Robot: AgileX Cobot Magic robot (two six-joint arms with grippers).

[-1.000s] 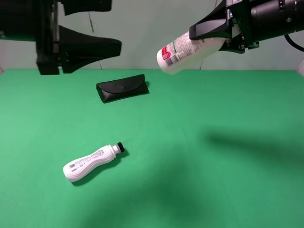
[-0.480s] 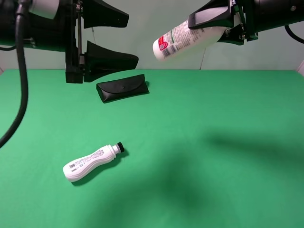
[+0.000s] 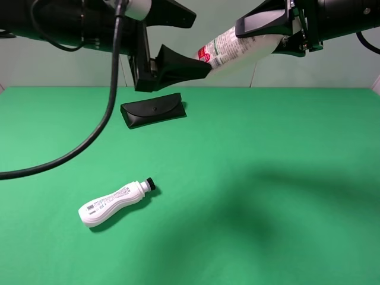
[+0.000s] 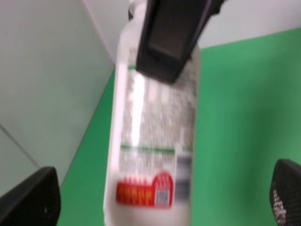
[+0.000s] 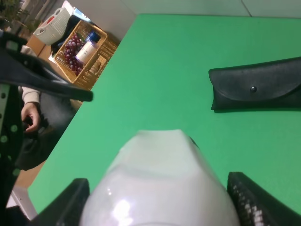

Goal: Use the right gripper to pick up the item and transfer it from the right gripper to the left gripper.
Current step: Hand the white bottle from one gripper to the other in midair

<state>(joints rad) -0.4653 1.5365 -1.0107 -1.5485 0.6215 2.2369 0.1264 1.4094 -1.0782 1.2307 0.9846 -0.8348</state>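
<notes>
Your pickup is done: the right gripper (image 3: pixel 268 37) is clamped on the bottle (image 3: pixel 231 48) and holds it up in the air, tilted toward the other arm. The left gripper (image 3: pixel 200 44) is spread wide, and the bottle's free end appears to sit between its jaws, not yet gripped. By my judgement, what's left for you is closing the left, then letting go with the right.
</notes>
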